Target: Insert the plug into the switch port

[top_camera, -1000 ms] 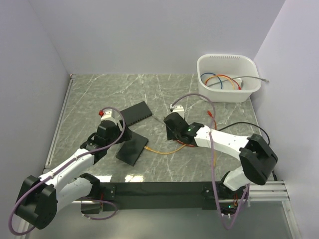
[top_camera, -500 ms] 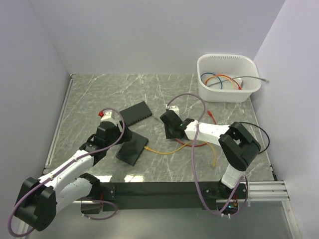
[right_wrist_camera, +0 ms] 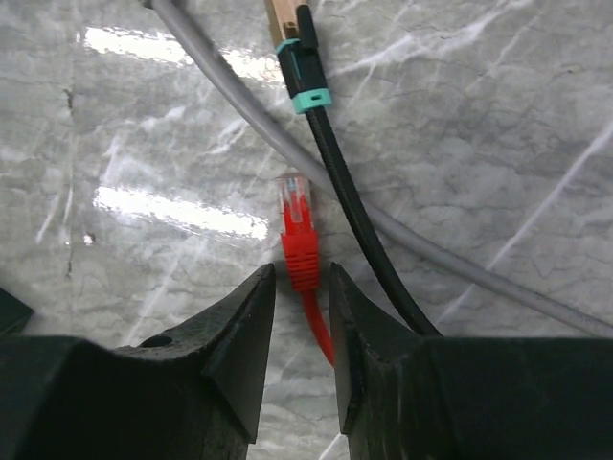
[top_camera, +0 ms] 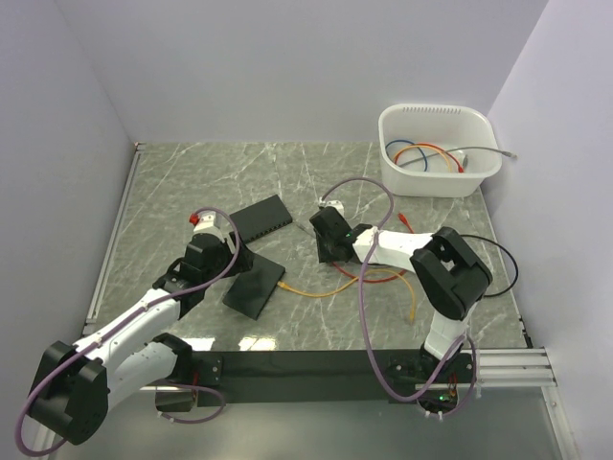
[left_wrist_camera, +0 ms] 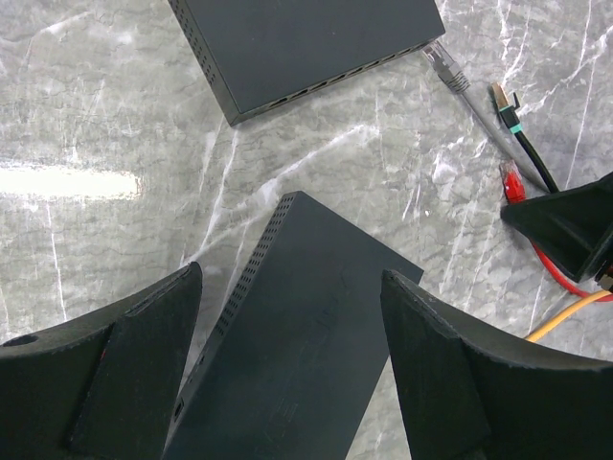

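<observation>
Two black switches lie on the marble table: a far one [top_camera: 261, 218] [left_wrist_camera: 306, 48] and a near one [top_camera: 255, 284] [left_wrist_camera: 306, 335]. My left gripper [top_camera: 233, 257] [left_wrist_camera: 290, 278] is open, its wide jaws straddling the near switch without touching it. A red plug [right_wrist_camera: 299, 230] [left_wrist_camera: 512, 182] lies flat on the table. My right gripper [top_camera: 324, 238] [right_wrist_camera: 302, 273] is low over it, jaws narrowly open on either side of its red boot, with a small gap on each side. In the top view the gripper hides the red plug.
A grey plug [left_wrist_camera: 445, 67] and a black cable with a teal boot [right_wrist_camera: 308, 91] [left_wrist_camera: 508, 110] lie just beyond the red plug. An orange cable [top_camera: 316, 289] runs beside the near switch. A white bin [top_camera: 484, 172] of cables stands at the back right.
My right gripper has moved a little left and back toward the plugs, and its arm has folded in closer. The left arm and both switches have not moved.
</observation>
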You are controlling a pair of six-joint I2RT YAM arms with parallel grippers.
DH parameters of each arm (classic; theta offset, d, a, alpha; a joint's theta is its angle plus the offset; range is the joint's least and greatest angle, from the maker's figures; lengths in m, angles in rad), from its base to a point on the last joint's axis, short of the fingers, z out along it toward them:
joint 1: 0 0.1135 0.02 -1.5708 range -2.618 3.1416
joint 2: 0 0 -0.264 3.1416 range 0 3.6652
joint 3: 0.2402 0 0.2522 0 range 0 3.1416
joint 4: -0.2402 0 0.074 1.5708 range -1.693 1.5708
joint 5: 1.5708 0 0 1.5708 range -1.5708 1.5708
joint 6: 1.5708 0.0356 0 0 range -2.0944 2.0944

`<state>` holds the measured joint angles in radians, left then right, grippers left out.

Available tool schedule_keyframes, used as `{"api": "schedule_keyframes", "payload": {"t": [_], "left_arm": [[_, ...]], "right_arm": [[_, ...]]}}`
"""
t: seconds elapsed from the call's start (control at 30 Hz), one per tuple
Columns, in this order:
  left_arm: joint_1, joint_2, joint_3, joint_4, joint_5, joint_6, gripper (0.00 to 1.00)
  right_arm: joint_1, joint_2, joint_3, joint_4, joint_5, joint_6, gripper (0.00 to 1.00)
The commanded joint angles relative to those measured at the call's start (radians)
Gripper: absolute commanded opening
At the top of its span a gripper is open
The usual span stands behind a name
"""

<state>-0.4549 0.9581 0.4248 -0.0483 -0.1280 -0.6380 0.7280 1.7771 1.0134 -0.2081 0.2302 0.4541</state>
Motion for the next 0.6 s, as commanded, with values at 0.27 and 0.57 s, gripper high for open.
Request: {"api": "schedule_keyframes", "payload": {"t": [0.27, 0.57], "left_arm": [[0.001, -0.010, -0.001, 0.041, 0.011, 0.023, 0.81], [0.001, -0.053, -0.021, 0.041, 0.007, 0.018, 0.81]], "right_arm": [[-0.006, 0.016, -0.002, 0.068, -0.023, -0.011, 0.03], [0.218, -0.274, -0.176, 0.241, -0.019, -0.164, 0.00]]}}
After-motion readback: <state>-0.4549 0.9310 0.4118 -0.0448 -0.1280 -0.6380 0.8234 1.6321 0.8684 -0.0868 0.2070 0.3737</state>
